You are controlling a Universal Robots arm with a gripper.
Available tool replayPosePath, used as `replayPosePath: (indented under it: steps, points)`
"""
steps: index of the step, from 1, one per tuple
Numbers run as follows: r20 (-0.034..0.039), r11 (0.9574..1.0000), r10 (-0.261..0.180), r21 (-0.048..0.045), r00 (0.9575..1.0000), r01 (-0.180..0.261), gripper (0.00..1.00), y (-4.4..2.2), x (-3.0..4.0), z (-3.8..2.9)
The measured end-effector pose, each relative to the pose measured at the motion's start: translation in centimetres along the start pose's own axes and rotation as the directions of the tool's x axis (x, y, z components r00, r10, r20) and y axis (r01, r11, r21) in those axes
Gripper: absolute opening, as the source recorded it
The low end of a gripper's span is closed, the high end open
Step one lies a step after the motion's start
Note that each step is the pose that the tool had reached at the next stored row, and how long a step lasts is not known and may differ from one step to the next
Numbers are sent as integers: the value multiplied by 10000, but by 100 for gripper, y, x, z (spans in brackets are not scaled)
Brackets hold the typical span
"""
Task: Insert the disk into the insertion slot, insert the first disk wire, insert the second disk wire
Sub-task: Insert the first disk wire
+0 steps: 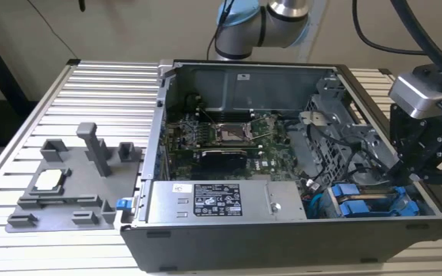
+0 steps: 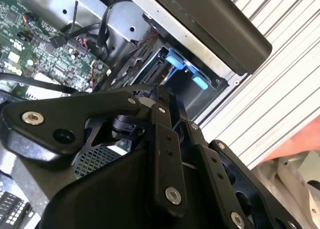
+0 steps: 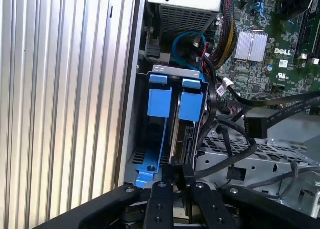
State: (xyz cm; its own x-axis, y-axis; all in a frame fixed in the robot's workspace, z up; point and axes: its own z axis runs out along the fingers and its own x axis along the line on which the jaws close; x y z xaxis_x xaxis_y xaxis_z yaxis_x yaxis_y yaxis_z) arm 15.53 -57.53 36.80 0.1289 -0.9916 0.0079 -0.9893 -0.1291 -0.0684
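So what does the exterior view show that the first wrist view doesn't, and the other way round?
Exterior view: the whole open case, the arm behind it, and a grey fixture on the table at that view's left.

First wrist view: a close look down into the slot, plus a silver heatsink and a yellow-and-black wire bundle.

Both: the slot's blue tabs, the green board and the ribbed table.
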Motion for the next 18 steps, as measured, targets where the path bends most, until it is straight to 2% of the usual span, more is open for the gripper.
replayPosePath:
  steps: [4, 5, 6, 10, 11, 12, 14, 18]
  points:
    - [3, 10000, 0, 10, 10000, 0, 19, 0, 0, 2]
    - [33, 10000, 3, 36, 10000, -3, 19, 1, 1, 6]
    - [110, 10000, 11, 78, 9999, -12, 19, 2, 1, 9]
    - [575, 9996, 50, 268, 9983, -65, 19, 1, 0, 12]
    - [663, 9995, 61, 307, 9978, -81, 19, 1, 1, 16]
    - [719, 9994, 74, 333, 9974, -98, 19, 1, 3, 20]
    - [750, 9992, 143, 353, 9971, -169, 19, 3, 5, 36]
    - [726, 9984, 374, 398, 9967, -403, 19, 7, 5, 78]
